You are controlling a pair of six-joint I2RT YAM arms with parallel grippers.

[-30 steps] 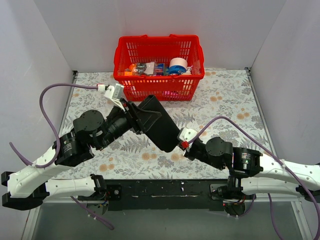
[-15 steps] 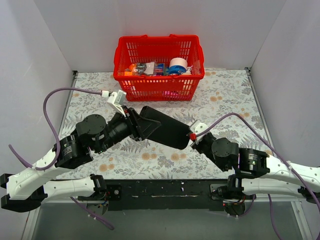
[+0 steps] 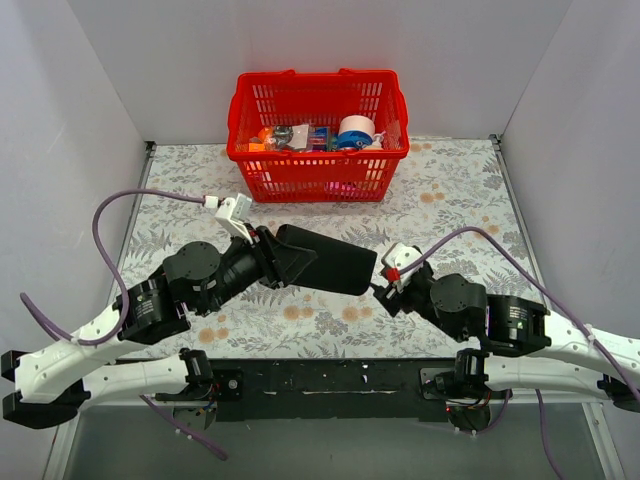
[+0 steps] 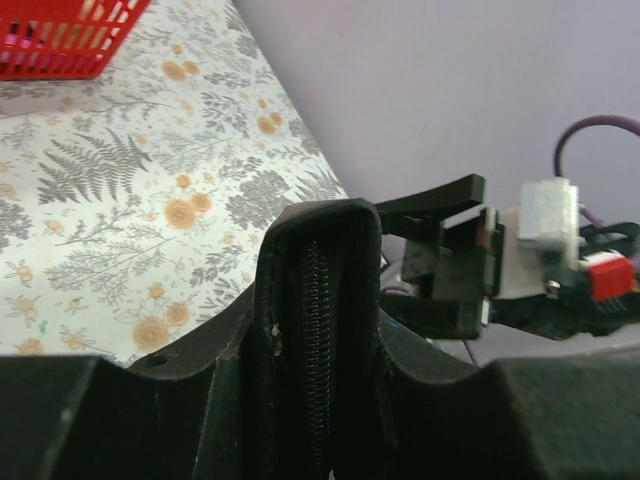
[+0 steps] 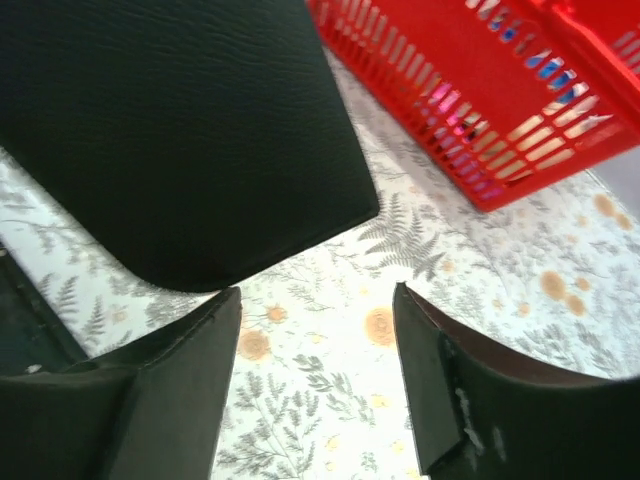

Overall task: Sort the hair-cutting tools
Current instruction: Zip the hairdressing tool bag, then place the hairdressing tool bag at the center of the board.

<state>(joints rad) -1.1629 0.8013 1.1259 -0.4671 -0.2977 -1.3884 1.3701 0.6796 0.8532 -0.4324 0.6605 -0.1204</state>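
The hair-cutting tools are out of view in every frame. A large flat black pouch [image 3: 330,262] hangs level over the middle of the table. My left gripper [image 3: 275,255] is shut on its left end. In the left wrist view the pouch [image 4: 320,290] stands edge-on between my fingers, its zip facing the camera. My right gripper [image 3: 385,285] is open just right of the pouch's free end and touches nothing. The right wrist view shows the pouch [image 5: 170,130] above and left of the gripper [image 5: 315,295], with only tablecloth between its fingers.
A red plastic basket [image 3: 320,175] stands at the back centre holding a white tape roll [image 3: 356,126] and other small items; it also shows in the right wrist view [image 5: 480,90]. White walls close in the left, right and back sides of the flowered tablecloth [image 3: 460,200].
The right gripper has opened, let go of the pouch's lower end and drawn back to the right. The left arm has swung the pouch from a steep diagonal to nearly level.
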